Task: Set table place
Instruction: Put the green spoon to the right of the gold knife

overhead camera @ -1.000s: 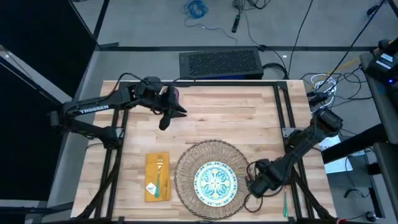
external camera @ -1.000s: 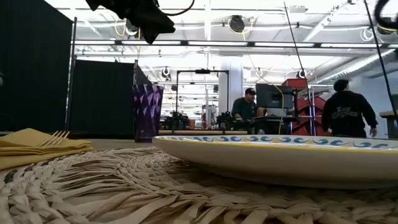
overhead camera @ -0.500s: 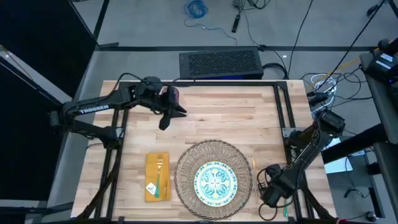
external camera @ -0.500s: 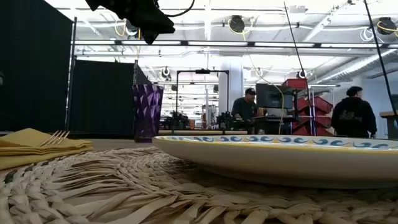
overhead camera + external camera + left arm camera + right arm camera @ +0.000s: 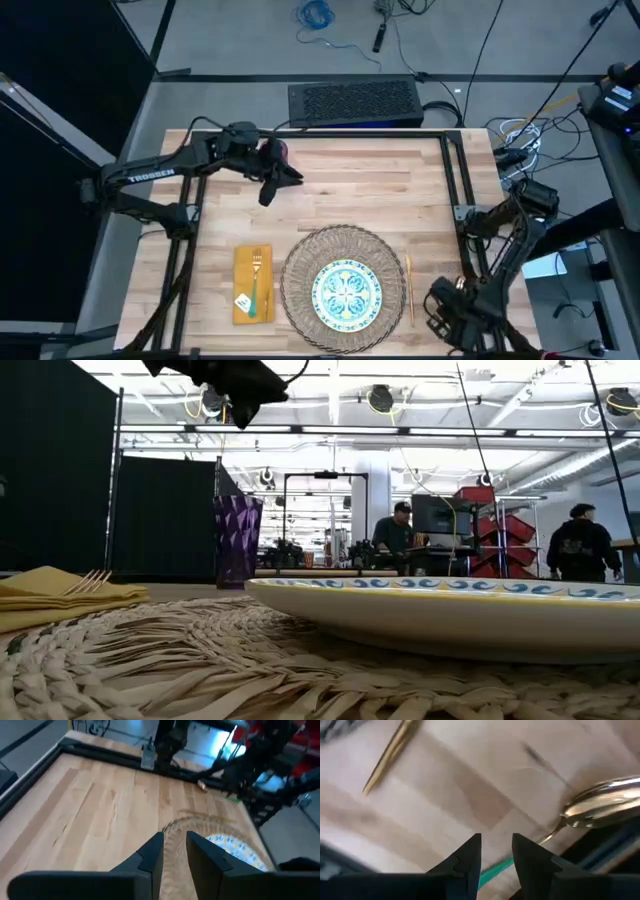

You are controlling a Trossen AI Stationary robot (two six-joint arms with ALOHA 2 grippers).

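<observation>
Pale butcher-block counter (image 5: 340,190), black frame. Round woven straw mat (image 5: 345,290) near the front edge, patterned white plate (image 5: 347,293) centred on it. Yellow cloth napkin (image 5: 253,284) just left of the mat, gold fork (image 5: 257,266) on top. Slim gold knife (image 5: 408,287) beside the mat's right rim. Purple faceted tumbler (image 5: 237,540) at the back left.

Left gripper (image 5: 266,192) hovers beside the tumbler, fingers (image 5: 150,857) slightly parted, empty. Right gripper (image 5: 441,316) at the front-right corner, fingers (image 5: 465,855) narrowly apart above the teal-handled spoon (image 5: 580,815).

We see bare table (image 5: 400,180) open behind the woven mat (image 5: 300,270); purple tumbler (image 5: 237,540) blocks back-left, gold knife (image 5: 408,288) lines mat's right edge.
</observation>
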